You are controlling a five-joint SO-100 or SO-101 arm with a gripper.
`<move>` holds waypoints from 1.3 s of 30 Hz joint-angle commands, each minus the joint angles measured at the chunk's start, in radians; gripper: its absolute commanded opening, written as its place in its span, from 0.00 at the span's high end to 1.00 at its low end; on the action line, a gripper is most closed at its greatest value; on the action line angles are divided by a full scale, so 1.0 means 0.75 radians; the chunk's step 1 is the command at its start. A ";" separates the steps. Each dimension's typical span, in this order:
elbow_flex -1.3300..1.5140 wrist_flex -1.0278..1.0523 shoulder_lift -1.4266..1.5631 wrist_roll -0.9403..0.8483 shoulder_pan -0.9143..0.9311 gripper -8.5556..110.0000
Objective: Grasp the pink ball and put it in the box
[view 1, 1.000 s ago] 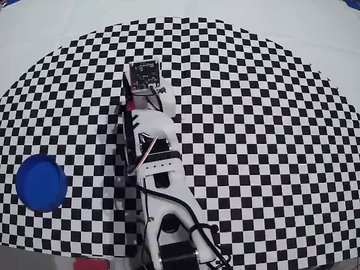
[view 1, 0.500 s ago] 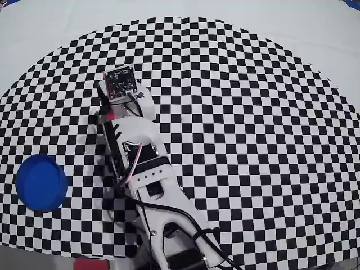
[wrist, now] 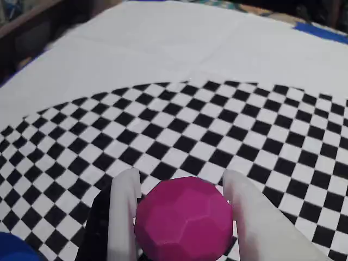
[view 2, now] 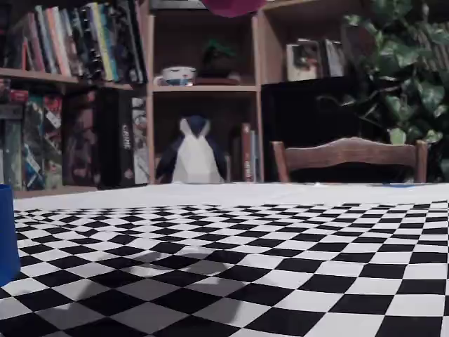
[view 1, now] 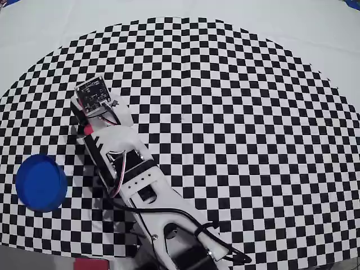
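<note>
Pink ball carried toward the blue box

The tool [wrist: 179,217], clamped on the pink ball [wrist: 184,224], has swung nearer the box [view 1: 40,183], high above the checkered desk [view 1: 253,140]; release remains.

The pink ball [wrist: 184,223] looks matte, its surface cut into small flat facets rather than smooth. The gripper [wrist: 182,187] fingers [wrist: 124,209] on either side of it look like smooth white plastic with a dull finish. The box [view 1: 40,182] looks like smooth bright blue plastic with a slight sheen. The tabletop [view 1: 315,34] is covered by a flat, matte white sheet printed with a black-and-white checker pattern [view 1: 236,112]. The chair back [view 2: 349,152] is brown wood with a soft gloss.
</note>
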 commanded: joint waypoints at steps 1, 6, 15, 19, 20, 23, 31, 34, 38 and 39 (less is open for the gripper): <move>-0.010 0.004 0.037 0.002 -0.065 0.93; -0.006 0.002 0.035 0.002 -0.147 0.93; -0.006 0.002 0.031 0.002 -0.288 0.93; -0.004 0.002 0.027 0.002 -0.342 0.93; -0.002 0.002 0.025 0.002 -0.356 0.93; 0.004 0.002 0.020 0.002 -0.395 0.93; 0.012 0.002 0.004 0.000 -0.503 0.93; 0.022 0.002 0.004 0.000 -0.542 0.93; 0.029 0.002 -0.004 0.002 -0.589 0.93; 0.031 0.002 -0.010 0.002 -0.597 0.93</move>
